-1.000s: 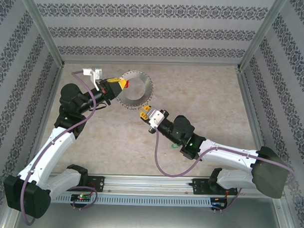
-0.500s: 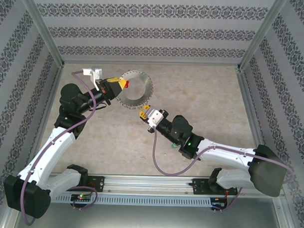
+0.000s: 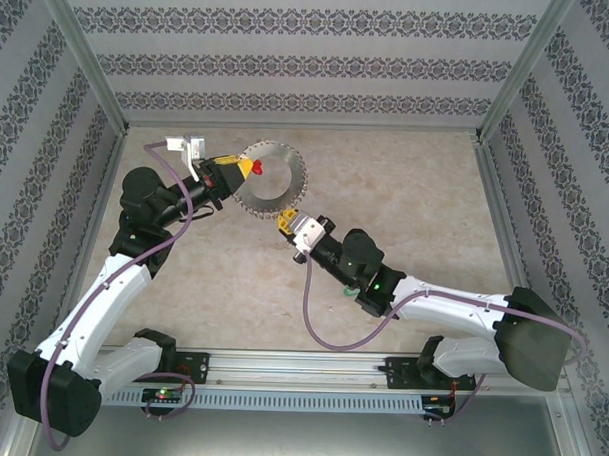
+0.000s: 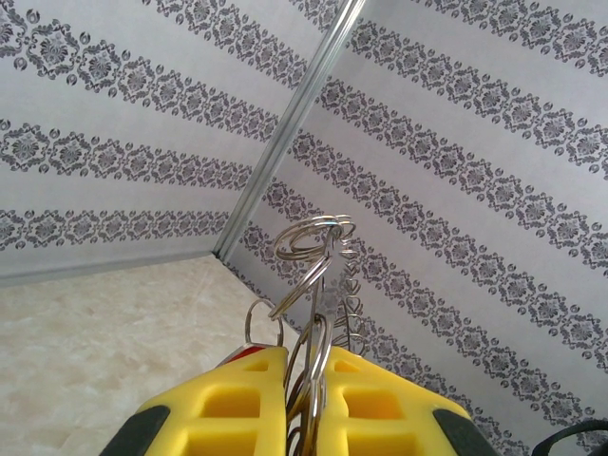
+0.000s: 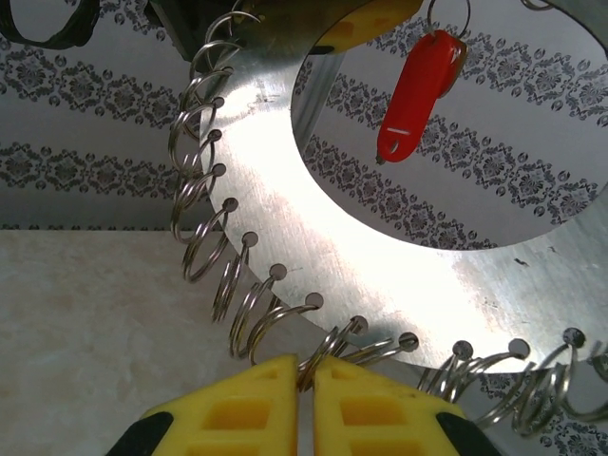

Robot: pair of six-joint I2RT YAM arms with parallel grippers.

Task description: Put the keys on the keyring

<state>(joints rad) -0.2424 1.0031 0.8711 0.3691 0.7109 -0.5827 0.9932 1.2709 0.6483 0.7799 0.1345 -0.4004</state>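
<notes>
One down, tbh: a red-tagged key (image 5: 418, 90) was already hung on the wide flat grey metal keyring (image 5: 380, 256), held above the counter (image 3: 405, 212) by the clenched left claw (image 4: 306, 366). The right claw (image 5: 306, 366) was pinched on a rim wire loop (image 5: 334, 344). The rest was reckoned undone.

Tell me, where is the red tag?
In the top view the red tag hangs at the left rim of the keyring, beside the left hand.

Right part of keyring (image 5: 380, 275) cropped
</notes>
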